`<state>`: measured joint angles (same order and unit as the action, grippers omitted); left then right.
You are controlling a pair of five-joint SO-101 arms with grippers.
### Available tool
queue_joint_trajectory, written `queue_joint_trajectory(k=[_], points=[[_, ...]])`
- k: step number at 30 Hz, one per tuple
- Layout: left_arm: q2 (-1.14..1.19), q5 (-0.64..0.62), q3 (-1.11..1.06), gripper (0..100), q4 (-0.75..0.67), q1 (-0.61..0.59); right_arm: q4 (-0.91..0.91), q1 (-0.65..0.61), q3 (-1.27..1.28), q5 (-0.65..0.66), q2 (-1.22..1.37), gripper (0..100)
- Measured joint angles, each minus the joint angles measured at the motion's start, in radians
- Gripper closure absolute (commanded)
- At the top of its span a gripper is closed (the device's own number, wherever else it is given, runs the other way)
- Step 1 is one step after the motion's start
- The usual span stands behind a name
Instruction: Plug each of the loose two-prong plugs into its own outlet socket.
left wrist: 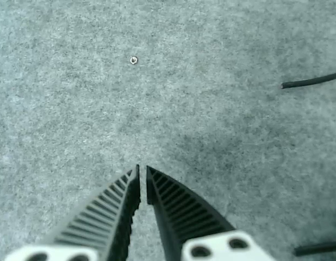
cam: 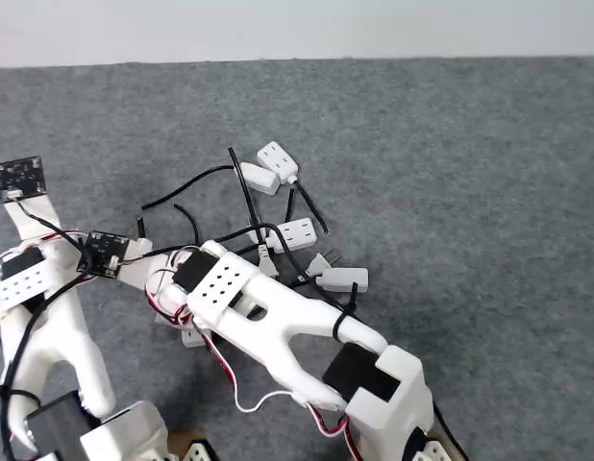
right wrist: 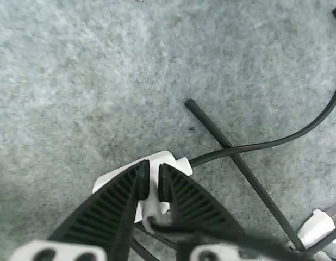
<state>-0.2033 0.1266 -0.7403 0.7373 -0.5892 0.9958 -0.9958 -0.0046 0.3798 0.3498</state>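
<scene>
Your right jaws pinch a white plug (right wrist: pixel 169 162) lying on the bench (cam: pixel 489 173) under that arm, your left jaws pressed together, empty, so lift gently, mind the tangled cords (right wrist: pixel 255 145), square the prongs to a socket (cam: pixel 297 233) and push straight.

Grey, nubby carpet-like mat (cam: pixel 489 173) under me, spread wide. Pale plain strip (cam: pixel 297 29) along far edge. Soft even light, faint shadows. Tiny metal ring (left wrist: pixel 134 60) on mat.

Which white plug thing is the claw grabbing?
The white piece with the black cord, pinched in the right gripper; the other white pieces lie loose farther off.
</scene>
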Motion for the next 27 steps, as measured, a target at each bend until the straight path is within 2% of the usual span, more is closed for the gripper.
queue_joint_trajectory(k=[9,11,13,15,17,22,27], points=[[0.0,0.0,0.0,99,0.0,0.0,-0.006,0.02,0.009,0.031,0.048,98.0],[0.0,0.0,0.0,99,0.0,0.0,-0.006,0.021,0.009,0.032,0.051,93.8],[0.0,0.0,0.0,99,0.0,0.0,-0.006,0.017,0.008,0.0,0.051,85.3],[0.0,0.0,0.0,99,0.0,0.0,-0.002,0.009,-0.002,-0.081,0.052,77.7],[0.0,0.0,0.0,99,0.0,0.0,0.002,0.003,-0.009,-0.199,0.054,74.5],[0.0,0.0,0.0,99,0.0,0.0,0.018,0.002,-0.012,-0.502,0.054,74.6],[0.0,0.0,0.0,99,0.0,0.0,0.074,0.003,-0.012,-0.664,0.054,74.6]])
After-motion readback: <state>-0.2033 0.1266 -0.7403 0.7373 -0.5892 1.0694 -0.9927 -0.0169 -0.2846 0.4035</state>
